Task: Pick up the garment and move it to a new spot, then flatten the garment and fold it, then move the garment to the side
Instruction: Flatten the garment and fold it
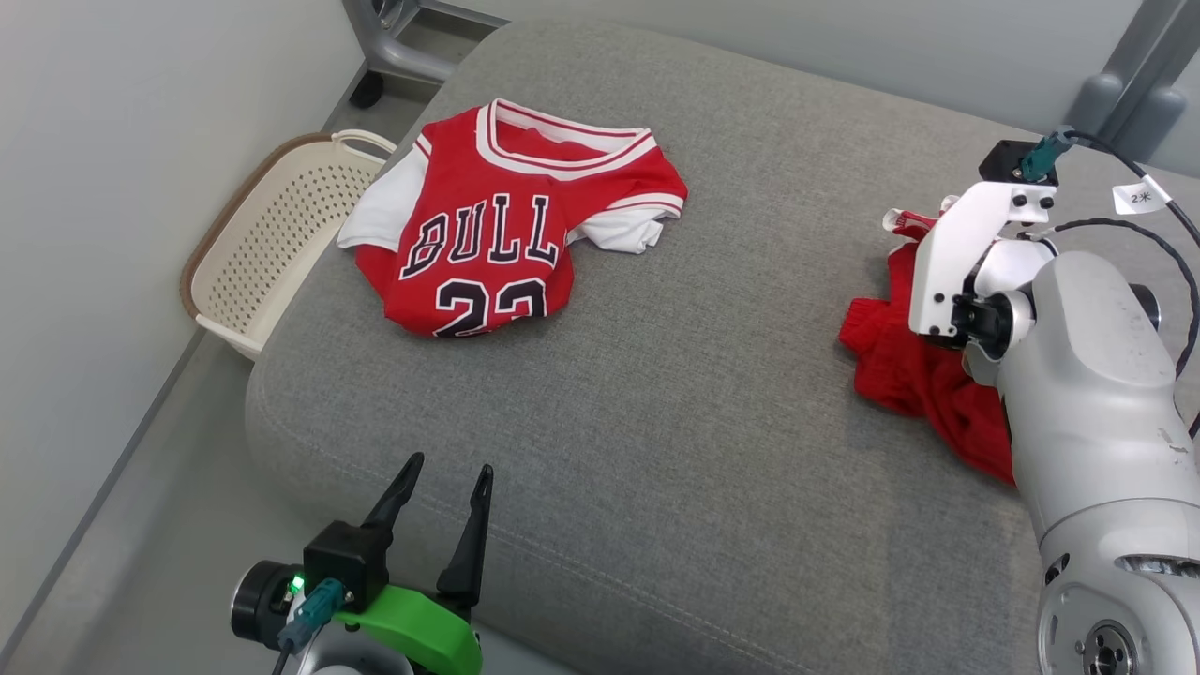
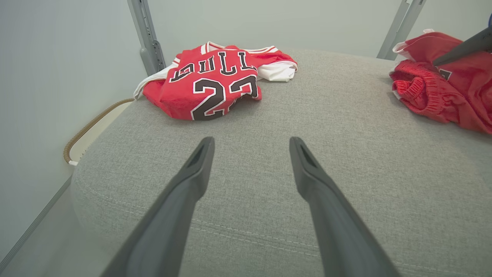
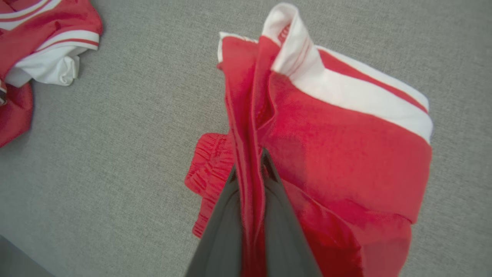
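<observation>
The right gripper [image 3: 249, 166] is clamped shut on a raised fold of the crumpled red fabric shorts with white trim [image 3: 346, 154], which are found at three o'clock on the grey upholstered cushion [image 1: 712, 375]. The left gripper [image 1: 448, 473] is held at seven o'clock, fingers spread wide. A folded red-and-white "BULL" jersey [image 1: 487, 234] is laid at eleven o'clock.

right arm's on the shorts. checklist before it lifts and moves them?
1. Grip: right gripper shut on a fold of the red shorts: ok.
2. Layers pinched, one or several: cannot tell.
3. Shorts off the cushion: not ok, most of them lie on it.
4. Other arm: left gripper open, holding nothing, apart from both garments: ok.
5. Bare cushion between shorts and jersey for a new spot: ok.
</observation>
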You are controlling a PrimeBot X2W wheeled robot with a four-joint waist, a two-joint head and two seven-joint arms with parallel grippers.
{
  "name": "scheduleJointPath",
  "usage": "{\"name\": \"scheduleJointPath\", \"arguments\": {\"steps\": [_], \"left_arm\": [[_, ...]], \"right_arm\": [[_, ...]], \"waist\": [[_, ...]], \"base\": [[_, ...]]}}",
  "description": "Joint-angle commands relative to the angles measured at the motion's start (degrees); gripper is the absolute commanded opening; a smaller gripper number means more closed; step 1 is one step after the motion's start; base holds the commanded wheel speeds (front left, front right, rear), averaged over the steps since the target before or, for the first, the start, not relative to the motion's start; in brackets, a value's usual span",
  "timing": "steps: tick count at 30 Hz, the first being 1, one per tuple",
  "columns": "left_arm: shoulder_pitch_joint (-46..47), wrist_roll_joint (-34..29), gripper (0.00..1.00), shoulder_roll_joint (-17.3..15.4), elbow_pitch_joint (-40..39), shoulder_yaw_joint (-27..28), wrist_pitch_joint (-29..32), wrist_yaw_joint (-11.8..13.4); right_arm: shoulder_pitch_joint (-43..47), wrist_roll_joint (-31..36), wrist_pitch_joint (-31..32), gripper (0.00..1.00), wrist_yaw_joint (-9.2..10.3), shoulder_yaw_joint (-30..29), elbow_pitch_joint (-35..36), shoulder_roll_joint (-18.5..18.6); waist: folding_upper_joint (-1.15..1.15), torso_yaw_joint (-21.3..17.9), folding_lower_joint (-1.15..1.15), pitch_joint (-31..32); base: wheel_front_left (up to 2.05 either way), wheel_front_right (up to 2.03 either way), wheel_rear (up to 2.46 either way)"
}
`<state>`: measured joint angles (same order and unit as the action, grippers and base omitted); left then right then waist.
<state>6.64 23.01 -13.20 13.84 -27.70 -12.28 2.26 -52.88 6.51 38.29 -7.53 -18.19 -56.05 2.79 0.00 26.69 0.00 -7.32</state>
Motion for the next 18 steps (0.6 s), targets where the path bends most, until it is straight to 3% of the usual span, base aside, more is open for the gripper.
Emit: {"name": "scheduleJointPath", "arguments": {"steps": [1,2,3,14,18], "left_arm": [[1.04,0.31,1.00,0.33,0.37,0.11,-0.57,-0.21],[1.12,0.37,1.00,0.40,0.49,0.11,-0.64,-0.22],[1.21,0.41,1.00,0.49,0.62,0.14,-0.82,-0.16],[1.69,0.87,1.00,0.02,1.49,1.45,-1.83,0.63],[1.45,0.91,1.00,-0.05,1.28,1.39,-1.96,0.67]], "right_arm": [[-0.70,0.96,-0.34,0.00,0.08,-0.86,-0.71,0.20],[-0.90,1.40,-0.62,0.35,0.08,-1.14,-1.10,0.21],[-1.27,1.30,-0.65,1.00,0.08,-1.49,-1.55,0.20],[-6.34,-5.04,-6.58,1.00,0.08,5.22,-4.01,0.32],[-5.16,-5.84,-9.22,1.00,0.08,7.68,-1.94,2.59]], "waist": [[0.00,1.23,0.00,-1.13],[0.00,1.33,0.00,-1.26],[0.00,1.37,0.00,-1.41],[0.00,-2.54,0.00,-0.83],[0.00,-4.99,0.00,0.24]], "base": [[0.00,0.00,0.00],[0.00,0.00,0.00],[0.00,0.00,0.00],[0.00,0.00,0.00],[0.00,0.00,0.00]]}}
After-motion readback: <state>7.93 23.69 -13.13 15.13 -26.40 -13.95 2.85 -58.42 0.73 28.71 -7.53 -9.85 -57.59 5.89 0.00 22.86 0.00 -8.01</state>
